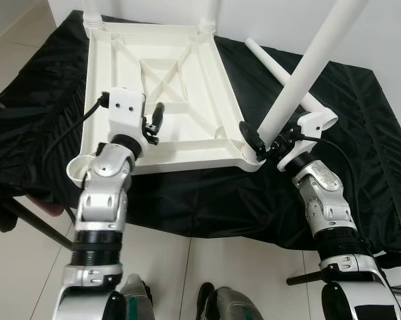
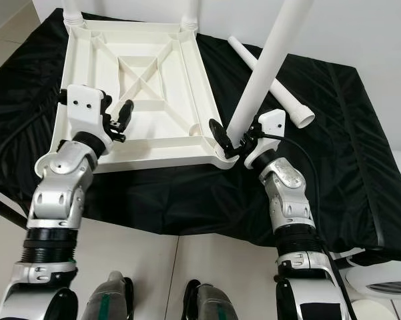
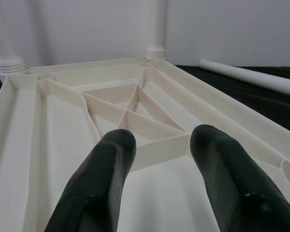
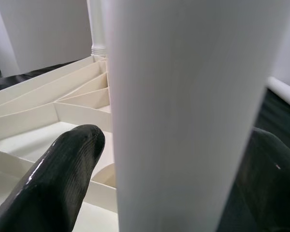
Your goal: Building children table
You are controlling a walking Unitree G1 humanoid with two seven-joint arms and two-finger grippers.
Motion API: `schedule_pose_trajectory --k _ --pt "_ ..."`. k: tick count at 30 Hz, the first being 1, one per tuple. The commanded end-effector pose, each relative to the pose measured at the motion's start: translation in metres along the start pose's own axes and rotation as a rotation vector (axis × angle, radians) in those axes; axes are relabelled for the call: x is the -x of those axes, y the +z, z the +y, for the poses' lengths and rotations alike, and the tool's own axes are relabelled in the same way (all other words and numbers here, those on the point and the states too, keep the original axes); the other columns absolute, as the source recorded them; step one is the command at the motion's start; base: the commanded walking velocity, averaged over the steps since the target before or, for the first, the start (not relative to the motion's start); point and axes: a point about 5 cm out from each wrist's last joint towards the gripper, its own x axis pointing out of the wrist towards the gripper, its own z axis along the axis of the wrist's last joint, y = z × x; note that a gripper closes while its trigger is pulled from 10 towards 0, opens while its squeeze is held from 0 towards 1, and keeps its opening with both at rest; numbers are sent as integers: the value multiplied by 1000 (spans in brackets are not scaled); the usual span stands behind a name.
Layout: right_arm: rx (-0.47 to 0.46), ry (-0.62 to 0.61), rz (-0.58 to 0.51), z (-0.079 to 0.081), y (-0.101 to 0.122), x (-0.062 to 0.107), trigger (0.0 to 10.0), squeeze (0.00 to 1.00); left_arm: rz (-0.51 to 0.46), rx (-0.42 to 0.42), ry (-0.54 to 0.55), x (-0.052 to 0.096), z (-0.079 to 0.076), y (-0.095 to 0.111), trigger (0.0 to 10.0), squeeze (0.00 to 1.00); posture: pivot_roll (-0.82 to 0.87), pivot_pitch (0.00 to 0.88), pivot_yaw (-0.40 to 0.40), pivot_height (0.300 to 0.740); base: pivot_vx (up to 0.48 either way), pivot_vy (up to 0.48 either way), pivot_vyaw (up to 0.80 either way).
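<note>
1. An upturned white plastic children's tabletop (image 1: 163,100) lies on a black cloth-covered bench (image 1: 360,147), 2 legs standing at its far corners.
2. The right gripper (image 1: 261,143) grasps a tilted white tubular leg (image 1: 313,60) at the near right corner socket.
3. The left gripper (image 1: 155,123) hovers released over the ribbed underside.
4. A loose white leg (image 2: 270,80) lies just beside.

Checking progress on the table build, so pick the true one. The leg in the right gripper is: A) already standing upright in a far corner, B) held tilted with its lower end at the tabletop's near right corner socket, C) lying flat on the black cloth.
B: the right gripper clasps the leg tilted, its lower end at the upturned tabletop's near right corner socket.
</note>
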Motion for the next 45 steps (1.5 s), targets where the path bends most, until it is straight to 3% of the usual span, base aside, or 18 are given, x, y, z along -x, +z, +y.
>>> schedule_pose_trajectory --k 1,14,45 --pt "4 -10 -9 -3 1 5 10000 0 -6 19 127 5 6 -2 10000 0 52 68 -82 740 0 0 0" --pt "-3 -28 -19 3 -2 15 10000 0 28 14 80 15 1 -20 10000 0 42 45 -71 740 0 0 0" --pt "40 -74 -7 5 -6 34 10000 0 32 1 42 30 -4 -21 10000 0 56 64 -74 740 0 0 0"
